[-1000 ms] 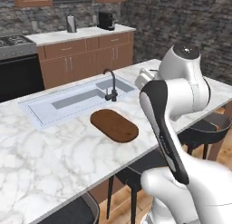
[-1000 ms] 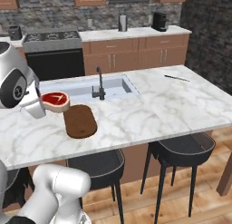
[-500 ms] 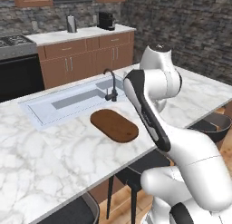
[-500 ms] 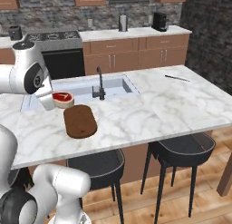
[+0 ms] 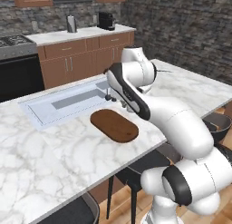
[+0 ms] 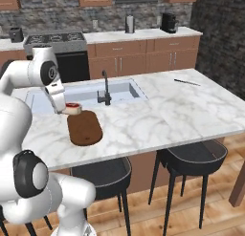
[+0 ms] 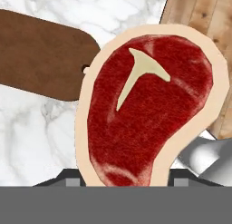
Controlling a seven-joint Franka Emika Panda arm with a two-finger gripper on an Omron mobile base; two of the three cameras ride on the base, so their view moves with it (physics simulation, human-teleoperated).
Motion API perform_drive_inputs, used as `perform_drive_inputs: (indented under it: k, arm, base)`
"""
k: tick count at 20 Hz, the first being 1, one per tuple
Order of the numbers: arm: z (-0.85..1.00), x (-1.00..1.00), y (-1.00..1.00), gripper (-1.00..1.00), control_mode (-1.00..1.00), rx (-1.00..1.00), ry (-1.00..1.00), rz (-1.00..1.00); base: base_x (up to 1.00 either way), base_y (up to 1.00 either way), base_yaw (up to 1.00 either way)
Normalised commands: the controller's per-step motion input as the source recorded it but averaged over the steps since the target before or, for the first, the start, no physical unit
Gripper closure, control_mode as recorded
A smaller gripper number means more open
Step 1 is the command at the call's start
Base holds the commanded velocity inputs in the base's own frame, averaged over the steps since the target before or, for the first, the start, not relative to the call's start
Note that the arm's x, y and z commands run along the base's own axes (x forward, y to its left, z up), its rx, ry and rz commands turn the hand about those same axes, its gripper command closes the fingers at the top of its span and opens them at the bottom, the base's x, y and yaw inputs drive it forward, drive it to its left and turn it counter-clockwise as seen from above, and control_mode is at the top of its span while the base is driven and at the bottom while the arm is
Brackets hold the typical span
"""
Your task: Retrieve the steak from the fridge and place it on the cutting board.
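**Steak carried over the counter, near the board**

The gripper (image 6: 67, 111) holds the steak (image 6: 72, 107) well up in the air, off the near end of the cutting board (image 6: 84, 127), on the island counter (image 6: 158, 111). The fingers are closed on its lower edge. It looks light, soft and perhaps slippery, so a hold at the pale rim seems best. No label or writing can be read.

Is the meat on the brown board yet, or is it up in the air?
Up in the air. The steak hangs from the gripper by the cutting board's near end, and the board's top is bare.
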Motion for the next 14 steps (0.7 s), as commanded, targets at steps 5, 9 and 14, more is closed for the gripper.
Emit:
perform_drive_inputs:
  k: [5,9,14]
  arm:
    - [-0.66,0.09,0.05,1.0,-1.0,-0.05,0.0,0.04]
    - [-0.55,0.02,0.0,1.0,-1.0,0.02,-0.1,0.01]
    - [-0.39,0.0,0.0,1.0,-1.0,0.09,-0.25,0.0]
  base:
    - [0.0,0.0,0.0]
    - [0.0,0.0,0.0]
    - [0.0,0.0,0.0]
